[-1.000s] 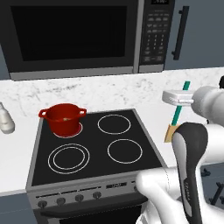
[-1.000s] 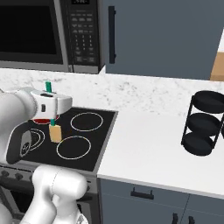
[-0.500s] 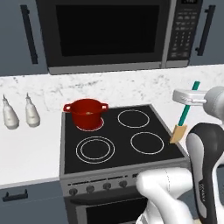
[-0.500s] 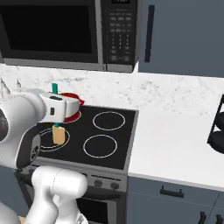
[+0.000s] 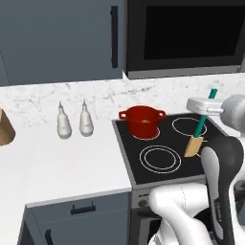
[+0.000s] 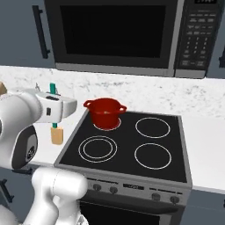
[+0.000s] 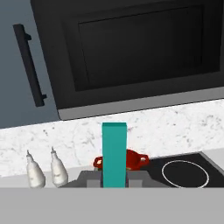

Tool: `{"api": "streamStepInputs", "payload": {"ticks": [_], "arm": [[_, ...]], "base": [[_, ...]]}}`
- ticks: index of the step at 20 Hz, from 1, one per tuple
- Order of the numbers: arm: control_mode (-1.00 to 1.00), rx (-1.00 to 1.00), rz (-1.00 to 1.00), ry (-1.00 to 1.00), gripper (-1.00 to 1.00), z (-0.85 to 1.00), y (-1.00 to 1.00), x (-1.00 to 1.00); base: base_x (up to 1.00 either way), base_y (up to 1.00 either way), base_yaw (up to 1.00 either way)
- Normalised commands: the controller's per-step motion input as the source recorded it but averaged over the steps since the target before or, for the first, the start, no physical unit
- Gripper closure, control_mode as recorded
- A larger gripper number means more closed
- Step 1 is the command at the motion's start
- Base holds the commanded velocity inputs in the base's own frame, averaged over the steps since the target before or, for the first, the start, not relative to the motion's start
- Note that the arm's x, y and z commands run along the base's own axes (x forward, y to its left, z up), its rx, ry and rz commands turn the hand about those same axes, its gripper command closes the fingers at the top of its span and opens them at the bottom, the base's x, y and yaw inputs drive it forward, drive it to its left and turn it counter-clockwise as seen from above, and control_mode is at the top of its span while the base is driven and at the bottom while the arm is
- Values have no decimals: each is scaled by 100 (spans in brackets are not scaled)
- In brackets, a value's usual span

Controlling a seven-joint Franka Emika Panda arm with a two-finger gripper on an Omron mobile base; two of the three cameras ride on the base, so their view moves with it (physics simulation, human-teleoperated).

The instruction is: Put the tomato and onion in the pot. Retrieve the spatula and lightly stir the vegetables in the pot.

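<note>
On the stovetop (image 6: 127,145) the pot (image 5: 142,120) waits; the spatula (image 5: 199,133) is clamped in the jaws, fetched, stirring not yet begun.

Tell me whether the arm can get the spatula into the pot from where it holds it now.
Probably yes. The gripper holds the spatula upright, head down, in the air beside the pot. The pot stands open on the back burner, with nothing between them.

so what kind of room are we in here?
A rendered home kitchen, by the look of it: a black four-burner stove set into a white marble counter, a microwave mounted above it, and a red pot on the back left burner.
</note>
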Motion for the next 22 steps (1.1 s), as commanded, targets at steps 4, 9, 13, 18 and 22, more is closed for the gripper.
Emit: {"api": "streamStepInputs", "payload": {"ticks": [4, 9, 13, 18, 22], "arm": [[100, 0, 0, 0, 100, 0, 0, 0], [-100, 3, 0, -11, 100, -1, -7, 0], [-100, 13, 0, -8, 100, -24, -67, 1], [-100, 30, -4, 3, 100, -43, -87, 31], [-100, 36, -11, 3, 100, -35, -30, 68]], "base": [[78, 49, -4], [17, 4, 0], [0, 0, 0], [0, 0, 0], [0, 0, 0]]}}
